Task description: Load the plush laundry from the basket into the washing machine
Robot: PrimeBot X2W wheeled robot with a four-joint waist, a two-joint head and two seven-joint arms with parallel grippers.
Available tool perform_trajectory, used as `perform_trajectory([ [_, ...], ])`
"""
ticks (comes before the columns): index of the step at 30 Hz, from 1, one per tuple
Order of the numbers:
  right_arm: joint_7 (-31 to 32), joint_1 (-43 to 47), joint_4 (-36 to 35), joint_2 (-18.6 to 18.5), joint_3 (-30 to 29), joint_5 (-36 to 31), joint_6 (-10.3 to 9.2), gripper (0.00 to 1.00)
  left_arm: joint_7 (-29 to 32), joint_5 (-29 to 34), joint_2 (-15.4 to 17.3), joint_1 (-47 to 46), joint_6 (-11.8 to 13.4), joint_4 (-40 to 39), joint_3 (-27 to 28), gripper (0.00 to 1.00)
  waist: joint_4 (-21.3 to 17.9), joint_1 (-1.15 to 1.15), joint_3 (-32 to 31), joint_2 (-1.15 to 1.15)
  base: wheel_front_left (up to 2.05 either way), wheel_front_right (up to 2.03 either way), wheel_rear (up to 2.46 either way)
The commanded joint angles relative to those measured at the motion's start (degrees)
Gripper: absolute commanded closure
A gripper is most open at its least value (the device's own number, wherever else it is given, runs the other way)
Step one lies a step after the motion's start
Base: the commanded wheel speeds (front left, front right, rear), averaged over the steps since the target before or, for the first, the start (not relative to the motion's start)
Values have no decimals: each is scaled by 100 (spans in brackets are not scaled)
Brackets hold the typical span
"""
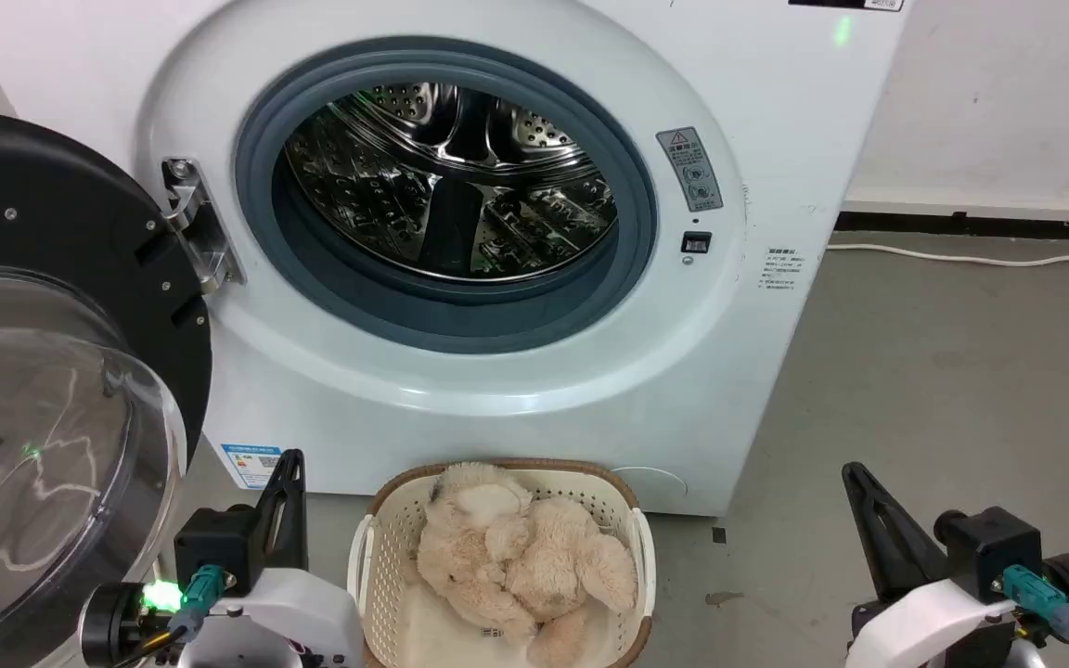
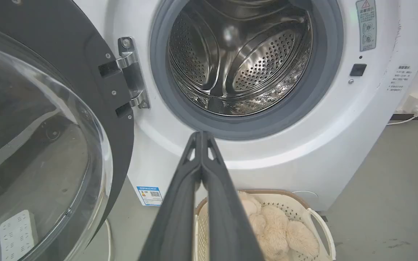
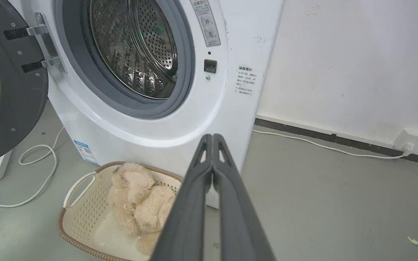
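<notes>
The beige-cream plush laundry [image 1: 521,552] lies heaped in the cream basket [image 1: 386,547] on the floor before the white washing machine [image 1: 757,186]. The machine's steel drum [image 1: 451,181] stands bare behind the grey ring, and its black-rimmed domed door [image 1: 43,408] hangs open to the left. My left gripper [image 1: 291,461] is shut and holds nothing, low at the basket's left. My right gripper [image 1: 852,473] is shut too, well right of the basket. The wrist views show the plush laundry [image 2: 278,228] [image 3: 140,203] and both grippers [image 2: 201,135] [image 3: 212,137] with fingertips pressed together.
A white cable [image 1: 980,255] runs along the dark skirting at the right wall. A looped cord [image 3: 38,174] and a white power strip [image 2: 15,228] lie on the floor under the open door. Grey floor [image 1: 961,399] stretches to the right of the machine.
</notes>
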Motion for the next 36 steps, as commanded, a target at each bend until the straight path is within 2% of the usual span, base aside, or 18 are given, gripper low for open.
perform_trajectory([
  [1,2,-69,12,-4,-1,-42,3,100,2,10,1,82,-31,-28,4,100,0,0,0,0,0,0,0],
  [36,2,-69,12,-4,-1,-42,3,100,2,10,1,82,-31,-28,4,100,0,0,0,0,0,0,0],
])
